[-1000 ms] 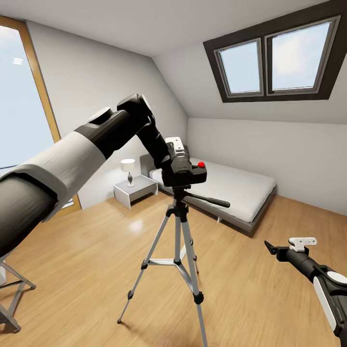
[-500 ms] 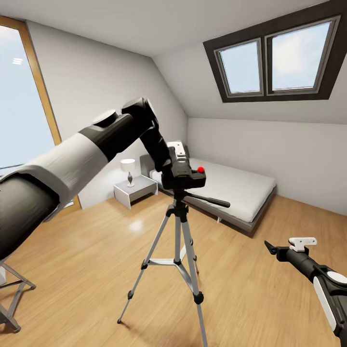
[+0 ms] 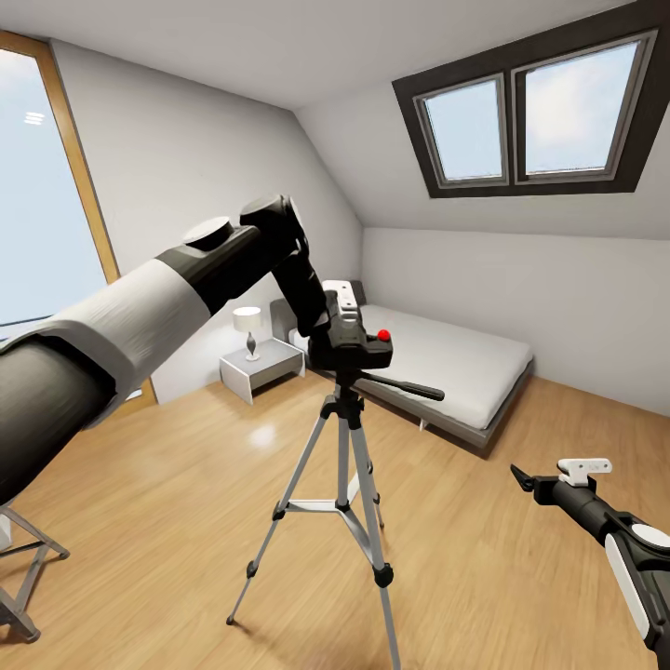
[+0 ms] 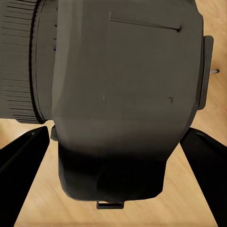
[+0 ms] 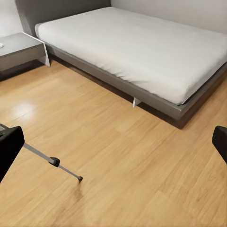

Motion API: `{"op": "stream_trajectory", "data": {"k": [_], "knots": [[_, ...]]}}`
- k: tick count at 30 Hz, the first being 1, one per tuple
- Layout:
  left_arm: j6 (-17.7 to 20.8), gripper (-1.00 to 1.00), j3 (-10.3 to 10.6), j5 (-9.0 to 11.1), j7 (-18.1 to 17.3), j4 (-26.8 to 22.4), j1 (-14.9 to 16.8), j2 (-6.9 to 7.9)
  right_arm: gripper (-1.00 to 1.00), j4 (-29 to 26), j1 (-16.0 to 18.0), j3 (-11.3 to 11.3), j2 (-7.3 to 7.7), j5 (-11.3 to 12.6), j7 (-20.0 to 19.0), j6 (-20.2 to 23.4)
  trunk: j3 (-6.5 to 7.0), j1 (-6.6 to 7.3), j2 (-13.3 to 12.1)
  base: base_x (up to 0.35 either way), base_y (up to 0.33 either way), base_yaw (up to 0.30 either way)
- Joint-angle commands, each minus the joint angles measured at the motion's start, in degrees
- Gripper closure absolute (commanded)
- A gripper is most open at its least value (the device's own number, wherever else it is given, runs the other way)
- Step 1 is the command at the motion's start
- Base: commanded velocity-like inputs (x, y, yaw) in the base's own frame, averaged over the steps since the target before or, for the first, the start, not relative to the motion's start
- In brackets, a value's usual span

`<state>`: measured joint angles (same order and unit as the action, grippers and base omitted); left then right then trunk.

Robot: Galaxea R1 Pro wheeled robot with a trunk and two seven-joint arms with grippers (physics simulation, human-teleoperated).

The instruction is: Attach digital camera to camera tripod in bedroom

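Left pincer (image 3: 346, 328) is clamping the digital camera (image 3: 358, 346) from behind, so you're seating it squarely atop the camera tripod (image 3: 342, 447); right pincer (image 3: 558, 476) is hanging spread, empty.

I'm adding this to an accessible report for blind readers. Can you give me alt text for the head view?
The robot's left gripper holds a black digital camera with a red button right at the head of a silver-legged camera tripod on a light wood bedroom floor. Behind are a low grey bed, a nightstand with a lamp and skylights; the right gripper hangs open, low.
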<state>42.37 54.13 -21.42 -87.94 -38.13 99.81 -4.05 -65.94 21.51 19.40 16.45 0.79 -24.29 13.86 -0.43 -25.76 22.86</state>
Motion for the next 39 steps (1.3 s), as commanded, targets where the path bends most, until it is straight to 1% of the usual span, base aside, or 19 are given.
{"op": "stream_trajectory", "data": {"k": [1, 14, 20, 26, 31, 39], "knots": [[0.6, 1.00, 0.0, -0.5, -0.5, 0.0, 0.0, 0.01, -1.00, -0.1, 0.0, 0.1, -0.02, 0.1, -0.3, 0.4, -0.04, -0.02, 0.1, 0.000, 0.000, 0.000], [0.6, 1.00, -0.2, -0.4, -0.5, 0.1, 0.0, 0.15, -1.00, -0.1, 0.0, 0.1, -0.02, 0.1, -0.3, 0.4, -0.04, -0.02, 0.1, 0.000, 0.000, 0.000], [0.6, 1.00, -0.5, -0.3, -2.1, 0.0, 0.0, 0.24, -1.00, -0.1, 0.0, 0.1, -0.02, 0.1, -0.3, 0.4, -0.04, -0.02, 0.1, 0.000, 0.000, 0.000], [0.5, 1.00, -0.6, -0.3, -2.1, 0.0, 0.0, 0.31, -1.00, -0.1, 0.0, 0.1, -0.02, 0.1, -0.3, 0.4, -0.04, -0.02, 0.1, 0.000, 0.000, 0.000], [0.5, 1.00, -0.7, -0.3, -2.1, 0.0, 0.0, 0.73, -1.00, -0.1, 0.0, 0.1, -0.02, 0.1, -0.3, 0.4, -0.04, -0.02, 0.1, 0.186, 0.000, 0.000], [0.5, 1.00, -1.0, -0.3, -2.1, 0.0, 0.0, 0.95, -1.00, -0.1, 0.0, 0.1, -0.02, 0.1, -0.3, 0.4, -0.04, -0.02, 0.1, 0.287, 0.000, 0.000]]}}
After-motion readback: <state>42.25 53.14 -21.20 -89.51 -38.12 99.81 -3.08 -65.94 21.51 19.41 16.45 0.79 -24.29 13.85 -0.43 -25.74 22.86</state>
